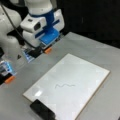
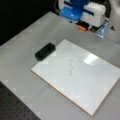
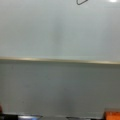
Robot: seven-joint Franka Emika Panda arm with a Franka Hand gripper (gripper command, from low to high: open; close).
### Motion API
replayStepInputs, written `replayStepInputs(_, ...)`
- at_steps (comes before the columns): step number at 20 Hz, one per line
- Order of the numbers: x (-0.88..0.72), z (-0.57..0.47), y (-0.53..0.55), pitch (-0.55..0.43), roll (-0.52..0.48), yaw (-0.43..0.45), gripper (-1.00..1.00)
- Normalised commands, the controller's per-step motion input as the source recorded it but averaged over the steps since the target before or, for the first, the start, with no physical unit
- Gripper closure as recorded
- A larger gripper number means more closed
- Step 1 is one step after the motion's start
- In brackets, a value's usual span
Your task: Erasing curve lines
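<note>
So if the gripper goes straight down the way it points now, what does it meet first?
Probably the bare grey table, just short of the white board. The gripper hangs beyond the board's far edge, away from the curve lines and the black eraser. Depth is unclear.

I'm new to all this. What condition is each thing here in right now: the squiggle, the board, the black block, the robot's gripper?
curve lines: intact on the board, not wiped.
white board: flat on the table, otherwise unmarked.
black eraser: resting on the table at the board's corner, nothing gripping it.
gripper: off the board, beyond its far edge, holding nothing that shows.
table: grey, bearing the board and eraser.
</note>
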Motion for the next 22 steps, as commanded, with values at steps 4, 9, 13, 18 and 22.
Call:
replayStepInputs(4, 0.24, 0.08, -0.35, 0.133, -0.059, 0.151, -1.0)
replayStepInputs(9, 0.29, 0.07, -0.32, 0.144, -0.065, 0.207, -1.0)
replayStepInputs(13, 0.36, 0.05, -0.39, 0.147, -0.11, 0.204, -1.0)
replayStepInputs(18, 0.38, 0.07, -0.43, 0.159, -0.125, 0.207, -1.0)
replayStepInputs(22, 0.36, 0.04, -0.35, 0.175, -0.063, 0.153, -1.0)
